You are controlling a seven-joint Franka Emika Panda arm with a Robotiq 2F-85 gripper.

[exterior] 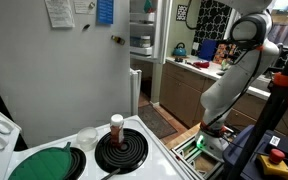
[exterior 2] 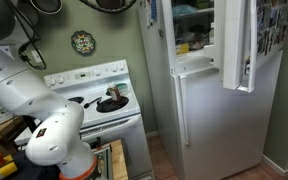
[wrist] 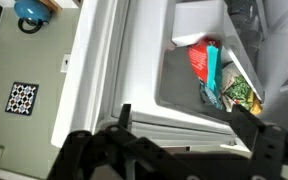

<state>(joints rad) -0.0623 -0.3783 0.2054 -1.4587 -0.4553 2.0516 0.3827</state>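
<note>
Robot gripper [wrist: 179, 115], jaws spread wide and holding nothing, hangs just in front of an open freezer [wrist: 179, 90]. Ahead of it and a little to its right, a red packet [wrist: 198, 60], a teal packet [wrist: 215, 75] and a green bag [wrist: 240, 93] lean together in the freezer door's shelf, probably pushed there to stay upright. The freezer door [exterior 2: 236, 45] is swung fully aside, leaving the opening reachable for the hand.

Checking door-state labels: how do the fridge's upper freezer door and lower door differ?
The freezer door is swung open; the lower door is shut. The freezer door is shorter, the lower door much taller. The freezer door's face carries papers and magnets; the lower door's looks bare. Both are white.
</note>
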